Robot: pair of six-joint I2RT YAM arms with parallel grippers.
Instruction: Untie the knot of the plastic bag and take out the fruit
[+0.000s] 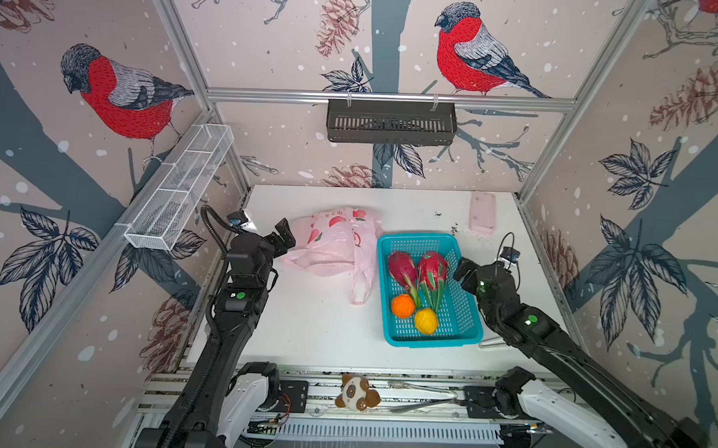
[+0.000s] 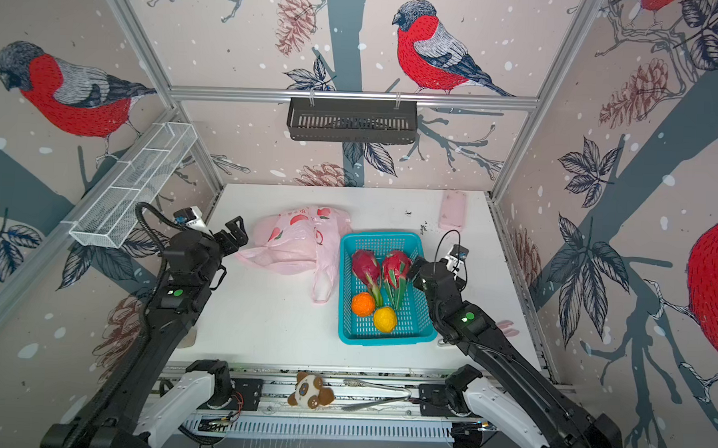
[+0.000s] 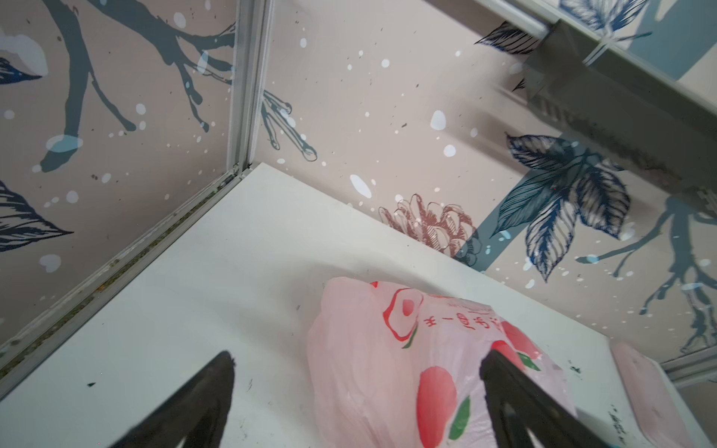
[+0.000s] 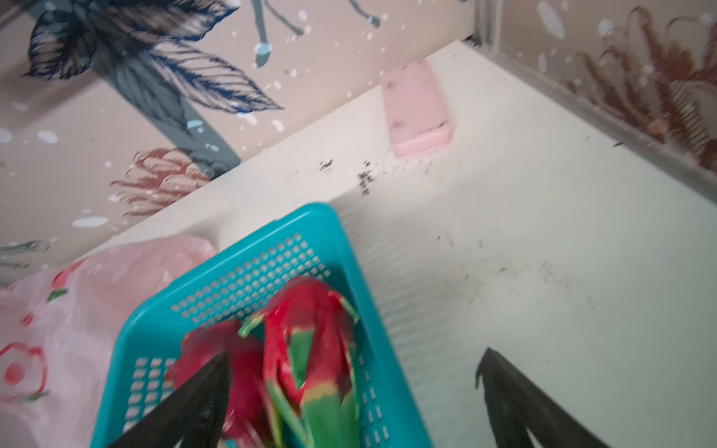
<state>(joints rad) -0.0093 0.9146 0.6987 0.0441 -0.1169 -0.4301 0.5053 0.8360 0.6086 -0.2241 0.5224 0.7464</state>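
The pink plastic bag (image 1: 331, 244) (image 2: 294, 243) lies flat and slack at the table's middle left. Its loop handles (image 1: 361, 283) trail loose toward the front, and no knot shows. The fruit sits in a teal basket (image 1: 433, 340): two dragon fruits (image 1: 403, 270) (image 1: 432, 274), an orange one (image 1: 403, 306) and a yellow one (image 1: 426, 320). My left gripper (image 1: 286, 236) (image 3: 359, 355) stands open at the bag's left edge, holding nothing. My right gripper (image 1: 461, 271) (image 4: 355, 355) is open above the basket's right rim (image 4: 295, 221), empty, with the dragon fruits (image 4: 310, 337) just below one finger.
A pink rectangular block (image 1: 482, 211) lies at the back right. A black slotted basket (image 1: 391, 122) hangs on the rear rail and a white wire rack (image 1: 180, 188) on the left wall. A plush toy (image 1: 358, 393) and metal tongs (image 1: 420, 396) rest on the front rail.
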